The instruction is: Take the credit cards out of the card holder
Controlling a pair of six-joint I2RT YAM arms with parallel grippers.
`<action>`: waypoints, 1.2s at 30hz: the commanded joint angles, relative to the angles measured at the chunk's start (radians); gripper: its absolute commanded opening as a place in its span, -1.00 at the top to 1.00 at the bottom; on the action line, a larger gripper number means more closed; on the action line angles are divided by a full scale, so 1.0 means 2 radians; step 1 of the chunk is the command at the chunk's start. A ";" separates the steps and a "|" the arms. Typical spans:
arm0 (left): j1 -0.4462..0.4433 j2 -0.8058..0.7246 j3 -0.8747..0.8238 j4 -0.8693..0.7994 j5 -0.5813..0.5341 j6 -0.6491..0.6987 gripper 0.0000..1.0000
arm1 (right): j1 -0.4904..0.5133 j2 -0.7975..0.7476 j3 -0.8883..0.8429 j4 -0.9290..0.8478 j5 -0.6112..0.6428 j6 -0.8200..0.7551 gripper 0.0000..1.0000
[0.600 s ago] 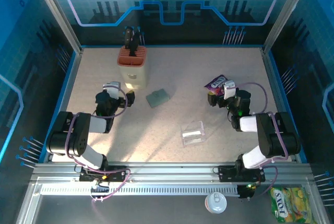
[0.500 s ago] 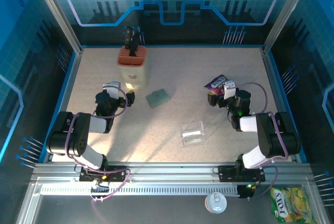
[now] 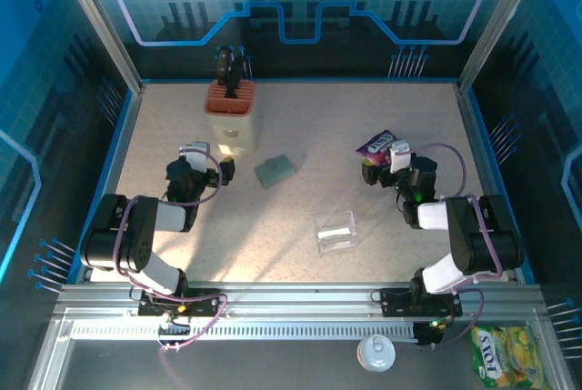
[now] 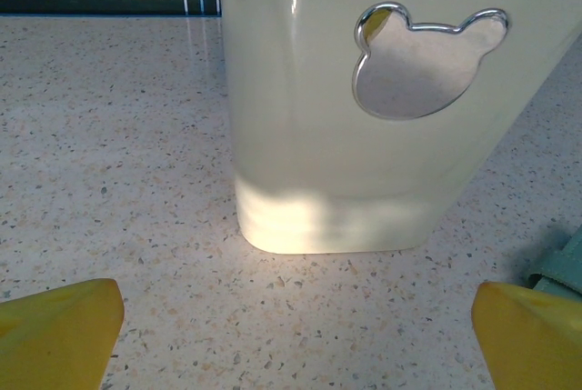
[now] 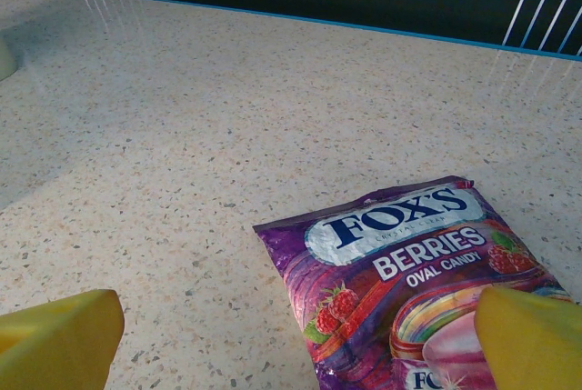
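Card holder (image 3: 275,170) lies right of left pincer (image 3: 211,159), apart.

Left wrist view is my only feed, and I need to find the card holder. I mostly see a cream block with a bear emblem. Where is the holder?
Observer: The card holder lies flat just right of that knife block, a little nearer the arm bases.
Operator: Is it open?
Observer: It looks folded shut, one squarish panel facing up, with nothing touching it.
Operator: Where is the other arm?
Observer: The right gripper is open, facing a purple candy packet well to the right of the holder.
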 commanded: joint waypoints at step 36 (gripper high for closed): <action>0.005 -0.079 0.029 -0.109 -0.074 -0.021 -0.99 | 0.017 -0.090 0.032 -0.116 0.071 -0.006 -1.00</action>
